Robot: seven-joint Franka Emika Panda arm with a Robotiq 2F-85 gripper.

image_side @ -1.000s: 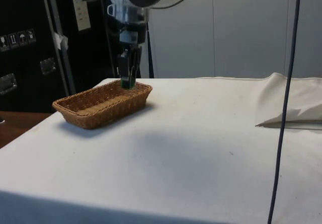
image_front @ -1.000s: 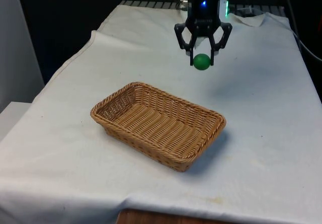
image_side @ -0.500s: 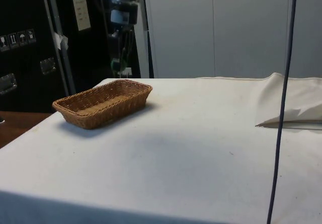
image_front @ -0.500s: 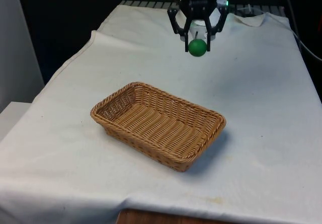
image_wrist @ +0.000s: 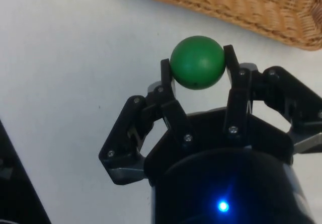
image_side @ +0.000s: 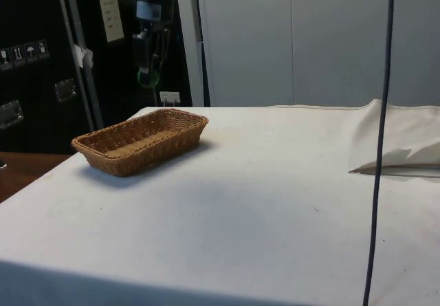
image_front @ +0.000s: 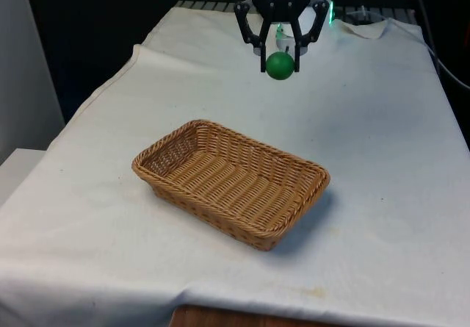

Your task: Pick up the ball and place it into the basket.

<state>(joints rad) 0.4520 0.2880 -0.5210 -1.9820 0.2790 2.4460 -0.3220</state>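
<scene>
On the white cloth (image_front: 382, 165) covering the table we see little besides the wicker basket (image_front: 230, 182), which sits towards the front view's left of centre. In the side view a thin dark cable (image_side: 379, 141) hangs down in the foreground, and a loose fold of cloth (image_side: 402, 144) lies at the far side, well apart from the basket (image_side: 141, 141). We find nothing between the gripper and the basket; the air and cloth there are open.

The ball (image_front: 280, 65) is a plain, smooth green sphere with a matt surface and no markings. The gripper (image_front: 280, 61) is clamped on it, one black finger on each side, as the wrist view makes plain, with the fingertips (image_wrist: 165, 69) pressed against the ball (image_wrist: 197, 62). We see the ball held in the air well above the cloth, beyond the basket's far rim rather than over it. In the side view the gripper (image_side: 148, 72) hangs above the level of the basket, with the ball (image_side: 147, 78) a green glimpse at its tips.
</scene>
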